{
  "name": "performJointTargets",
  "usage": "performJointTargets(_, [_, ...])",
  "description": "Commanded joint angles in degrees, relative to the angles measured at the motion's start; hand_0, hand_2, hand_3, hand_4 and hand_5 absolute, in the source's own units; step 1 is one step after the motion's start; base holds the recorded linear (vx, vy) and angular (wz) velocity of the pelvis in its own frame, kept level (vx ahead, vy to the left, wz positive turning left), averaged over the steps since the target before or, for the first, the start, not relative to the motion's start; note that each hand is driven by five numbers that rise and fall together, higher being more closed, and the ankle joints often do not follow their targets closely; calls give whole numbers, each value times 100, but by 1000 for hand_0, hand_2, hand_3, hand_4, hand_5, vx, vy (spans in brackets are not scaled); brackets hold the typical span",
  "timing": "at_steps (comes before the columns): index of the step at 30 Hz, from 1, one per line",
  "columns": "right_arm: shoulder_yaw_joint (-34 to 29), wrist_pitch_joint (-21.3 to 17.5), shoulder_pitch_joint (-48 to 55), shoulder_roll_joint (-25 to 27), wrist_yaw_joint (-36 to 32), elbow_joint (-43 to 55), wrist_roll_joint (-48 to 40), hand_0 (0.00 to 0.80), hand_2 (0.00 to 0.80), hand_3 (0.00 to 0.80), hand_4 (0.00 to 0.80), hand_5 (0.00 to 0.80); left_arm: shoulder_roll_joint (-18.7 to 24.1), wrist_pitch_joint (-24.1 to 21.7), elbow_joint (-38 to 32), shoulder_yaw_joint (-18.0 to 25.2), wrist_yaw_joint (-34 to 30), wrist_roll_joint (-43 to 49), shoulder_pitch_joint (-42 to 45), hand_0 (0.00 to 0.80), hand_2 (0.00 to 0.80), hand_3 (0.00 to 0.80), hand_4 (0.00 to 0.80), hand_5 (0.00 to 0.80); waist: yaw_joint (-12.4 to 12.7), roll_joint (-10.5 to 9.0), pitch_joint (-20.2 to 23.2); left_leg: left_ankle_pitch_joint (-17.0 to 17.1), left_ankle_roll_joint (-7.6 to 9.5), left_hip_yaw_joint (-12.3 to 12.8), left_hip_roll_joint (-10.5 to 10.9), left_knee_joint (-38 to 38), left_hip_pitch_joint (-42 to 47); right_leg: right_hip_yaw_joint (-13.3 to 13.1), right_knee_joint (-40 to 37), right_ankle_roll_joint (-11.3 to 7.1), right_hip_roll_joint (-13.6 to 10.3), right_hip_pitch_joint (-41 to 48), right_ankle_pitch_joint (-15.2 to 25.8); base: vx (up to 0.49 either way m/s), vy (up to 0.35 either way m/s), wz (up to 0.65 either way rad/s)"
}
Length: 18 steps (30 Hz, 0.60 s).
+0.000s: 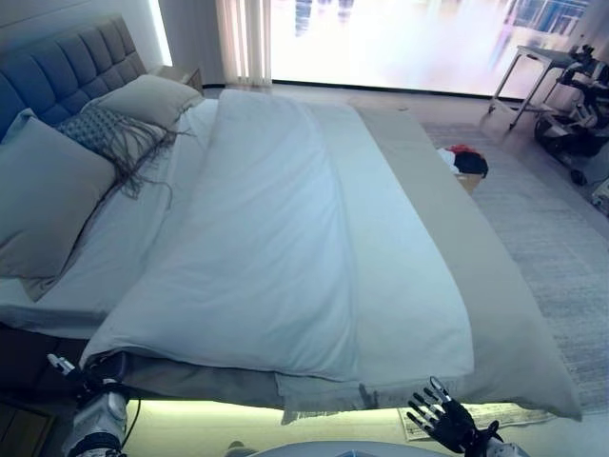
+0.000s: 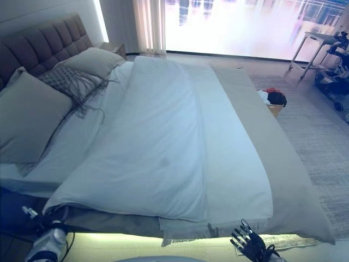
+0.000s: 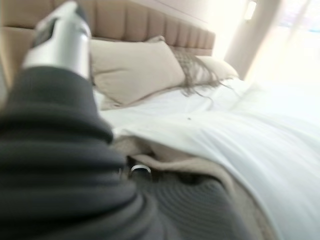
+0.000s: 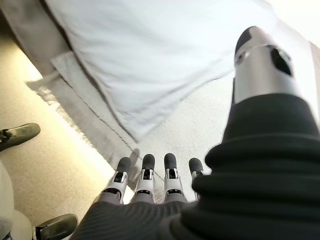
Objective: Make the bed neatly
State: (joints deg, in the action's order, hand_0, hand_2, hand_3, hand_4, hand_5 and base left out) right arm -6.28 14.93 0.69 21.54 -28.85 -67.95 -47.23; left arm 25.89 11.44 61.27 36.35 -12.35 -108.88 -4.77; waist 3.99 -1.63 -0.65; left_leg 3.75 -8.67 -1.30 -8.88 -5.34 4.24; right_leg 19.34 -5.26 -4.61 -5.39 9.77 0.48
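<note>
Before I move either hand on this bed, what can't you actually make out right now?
- Left hand: its fingers are hidden; the dark cover fills the lower left of the left wrist view and the duvet edge hides them from the head.
- Basket past the bed's foot: contents too small to tell.
- Bed's far left corner: hidden behind pillows.

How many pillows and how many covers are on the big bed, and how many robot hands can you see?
Pillows: 3 - large plain grey pillow, fringed patterned cushion, plain grey pillow nearest the window.
Covers: 2 - white duvet, beige blanket under it.
Robot hands: 2 - left hand, right hand.
Total: 7
</note>
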Motion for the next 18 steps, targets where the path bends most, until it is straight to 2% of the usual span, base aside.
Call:
performJointTargets(1, [-290,-137,-207,385,-54,-406,-293,0,0,0,0,0,1941,-798,495,1746,-513,-412,415,0,0,0,0,0,745,164,94,-242,234,-9,246,57,-55,220,266,-445,-861,54,-109,-35,24,-7])
performJointTargets(5, [-407,-140,-202,477,-138,-538,-298,0,0,0,0,0,2043,-744,858,2054,-544,-412,681,0,0,0,0,0,847,124,100,-238,218,-68,261,46,-97,311,215,-460,-843,80,-110,-36,12,-8])
performJointTargets(9, [-603,-94,-189,534,-168,-607,-275,0,0,0,0,0,1891,-726,1056,2284,-525,-412,953,0,0,0,0,0,938,59,62,-252,209,-121,277,43,-123,382,208,-460,-823,95,-132,-19,4,-2])
performJointTargets(13, [-760,-46,-149,579,-207,-609,-186,0,0,0,0,0,1704,-793,1099,2434,-508,-412,1174,0,0,0,0,0,1014,2,12,-254,214,-184,293,43,-142,441,214,-454,-814,107,-137,-10,7,0])
performJointTargets(18, [-796,-46,-123,594,-194,-579,-255,0,0,0,0,0,1687,-488,1142,2447,-615,-412,1283,0,0,0,0,0,1099,-35,-33,-302,228,-287,312,49,-130,505,237,-431,-803,133,-182,0,0,0])
